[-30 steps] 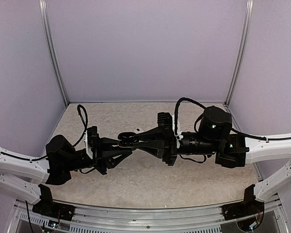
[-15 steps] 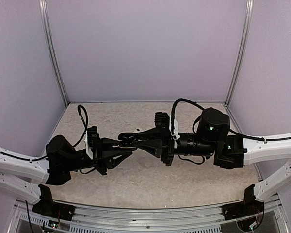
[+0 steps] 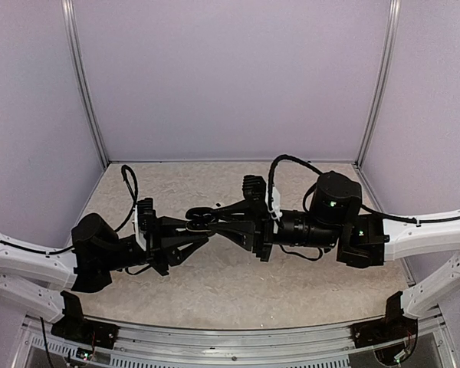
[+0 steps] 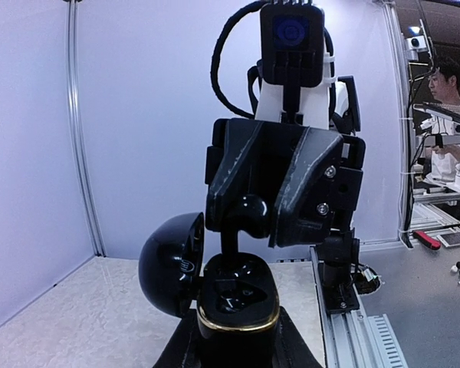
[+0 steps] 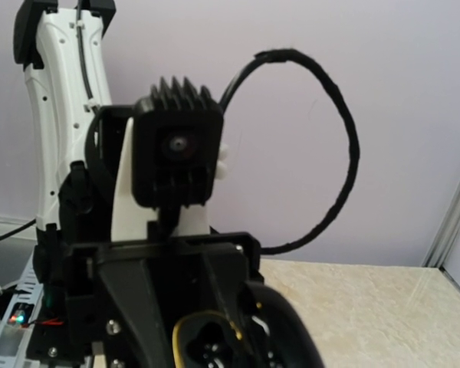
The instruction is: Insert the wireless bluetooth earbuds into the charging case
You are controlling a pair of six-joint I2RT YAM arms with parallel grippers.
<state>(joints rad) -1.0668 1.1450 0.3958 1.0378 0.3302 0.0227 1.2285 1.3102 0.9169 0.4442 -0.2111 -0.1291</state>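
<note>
Currently the left hand (image 3: 192,230) is clamped around the black, gold-rimmed charging case (image 4: 238,297), holding it above the counter (image 3: 215,287) with its lid (image 4: 169,264) swung open. Directly over the cavity, the right hand (image 4: 249,230) pinches a glossy black earbud (image 4: 245,213), stem pointing down.

Both arms stretch toward the middle, wrists level. My left gripper (image 3: 199,228) has its fingers clamped tight. My right gripper (image 3: 198,216) meets it tip to tip, fingers near together, grip unclear.

Right end effector (image 4: 254,228) close over charging case (image 4: 238,303).
</note>
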